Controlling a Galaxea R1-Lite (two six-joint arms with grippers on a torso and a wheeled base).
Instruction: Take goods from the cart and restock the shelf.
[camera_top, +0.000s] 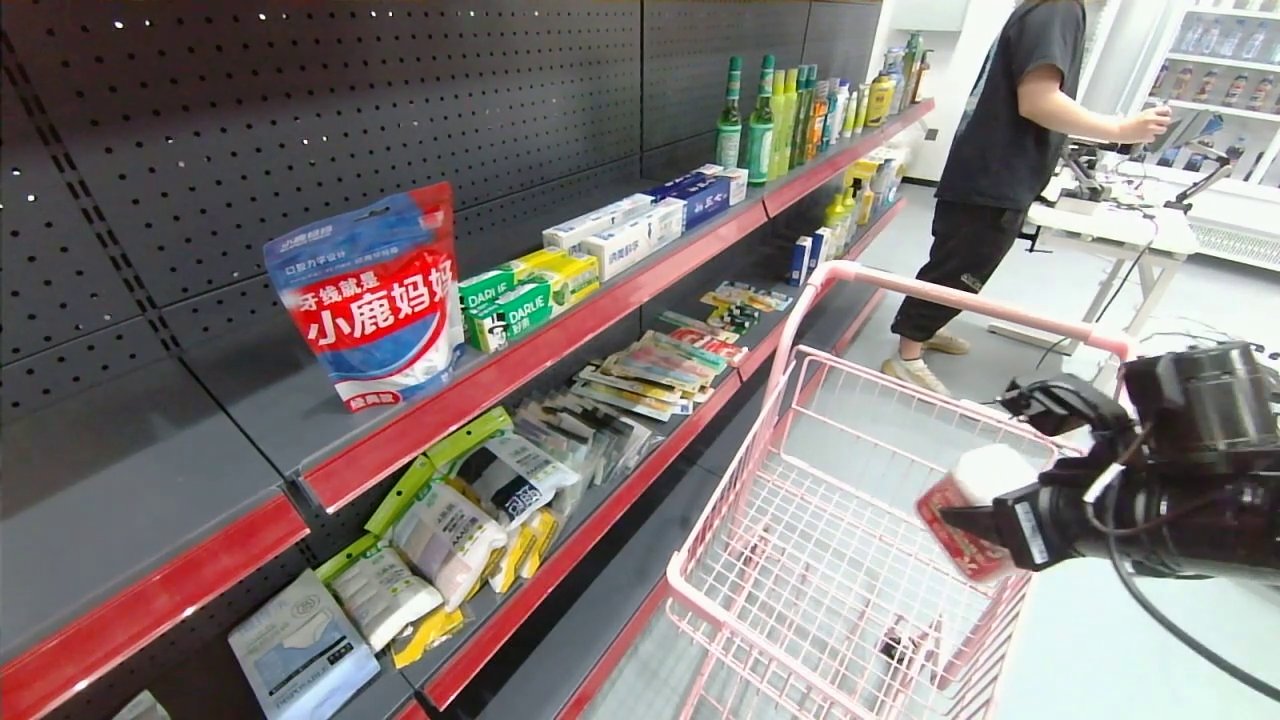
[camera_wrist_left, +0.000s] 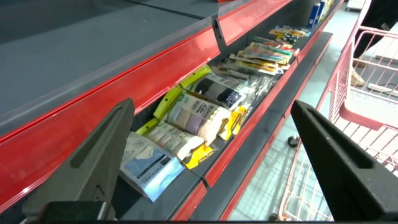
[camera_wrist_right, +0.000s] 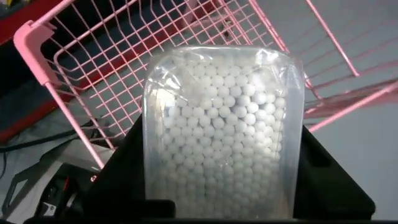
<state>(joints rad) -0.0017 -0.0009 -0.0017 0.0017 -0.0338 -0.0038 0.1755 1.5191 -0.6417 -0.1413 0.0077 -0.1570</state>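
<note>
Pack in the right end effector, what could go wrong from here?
The pack looks slick and hangs over the cart in the right end effector; it may slip and drop back in. Swinging toward the shelf, it could clip the cart's rim. Placed carelessly, it might topple the upright bag.

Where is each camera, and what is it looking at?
Head view: on the robot's head, looking down at the shelf and pink cart; the right gripper shows, holding a pack.
Left wrist view: on the left wrist, looking along the lower shelf's packets; the left gripper shows, open.
Right wrist view: on the right wrist, looking at the pack's white balls over the cart; its dark fingers show.
Shared: the head and right wrist views both show the pack and cart.
</note>
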